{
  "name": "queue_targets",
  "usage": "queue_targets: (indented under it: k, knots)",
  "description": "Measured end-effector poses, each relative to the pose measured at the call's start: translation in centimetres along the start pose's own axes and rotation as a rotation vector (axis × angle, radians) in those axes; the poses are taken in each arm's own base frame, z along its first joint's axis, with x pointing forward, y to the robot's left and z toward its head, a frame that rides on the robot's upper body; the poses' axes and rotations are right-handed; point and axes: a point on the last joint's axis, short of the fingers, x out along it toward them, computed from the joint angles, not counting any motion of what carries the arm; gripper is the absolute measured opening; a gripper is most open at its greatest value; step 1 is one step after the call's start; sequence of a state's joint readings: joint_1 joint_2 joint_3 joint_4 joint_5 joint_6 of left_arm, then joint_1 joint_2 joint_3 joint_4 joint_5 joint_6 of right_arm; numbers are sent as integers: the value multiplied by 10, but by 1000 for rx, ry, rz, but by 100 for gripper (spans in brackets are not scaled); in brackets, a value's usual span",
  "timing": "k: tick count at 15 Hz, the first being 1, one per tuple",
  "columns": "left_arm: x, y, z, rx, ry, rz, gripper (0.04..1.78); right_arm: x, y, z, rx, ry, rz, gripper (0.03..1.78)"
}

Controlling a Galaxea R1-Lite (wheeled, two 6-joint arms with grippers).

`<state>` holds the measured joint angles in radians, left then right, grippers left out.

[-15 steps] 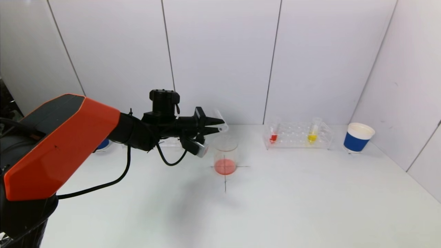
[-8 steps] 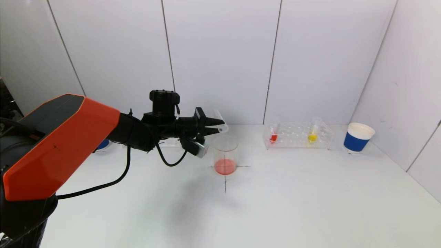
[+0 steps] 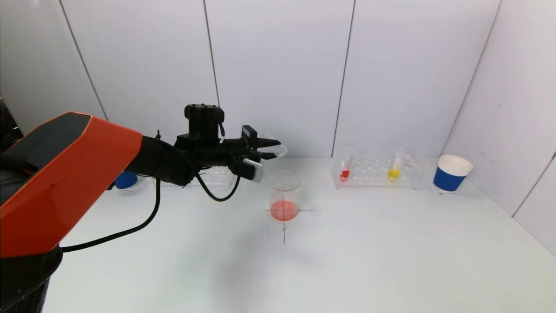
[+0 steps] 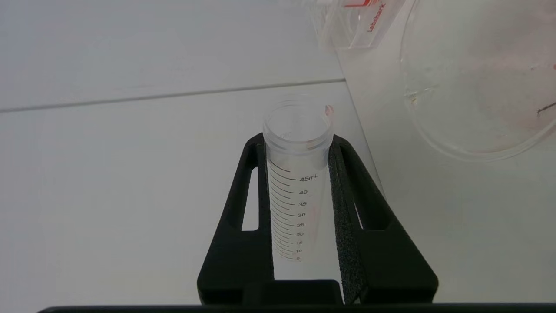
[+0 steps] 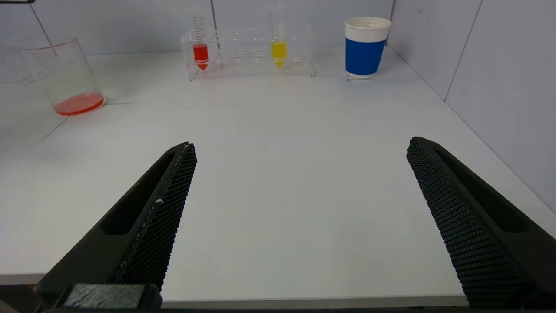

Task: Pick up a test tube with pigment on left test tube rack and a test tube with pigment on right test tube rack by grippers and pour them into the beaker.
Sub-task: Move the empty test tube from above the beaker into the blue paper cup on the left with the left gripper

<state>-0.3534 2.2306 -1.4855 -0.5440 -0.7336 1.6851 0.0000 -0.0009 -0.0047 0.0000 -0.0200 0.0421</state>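
Left end effector clamped on empty tube, lying near-level above and behind beaker. Right end effector spread wide, nearer right rack (red and yellow tubes upright there).

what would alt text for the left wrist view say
The left claw is shut on an empty, clear graduated test tube, its open mouth tilted toward the camera. The rim of a glass beaker with faint pink residue sits off to one side on the white table.

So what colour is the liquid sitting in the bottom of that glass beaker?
Orange-red. The beaker's liquid shows best in the right wrist view.
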Motion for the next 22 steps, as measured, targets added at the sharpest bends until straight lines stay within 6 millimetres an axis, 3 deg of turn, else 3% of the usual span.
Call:
queue_targets:
  k: [6,11,18,22]
  knots:
    - [-17,39,5,-160,165,4,42,0,0,0,0,0,0,176]
    - [-41,81,8,-412,300,41,42,0,0,0,0,0,0,176]
    - [-94,115,-4,-785,441,202,42,0,0,0,0,0,0,176]
    - [-123,133,-4,-1041,563,394,42,0,0,0,0,0,0,176]
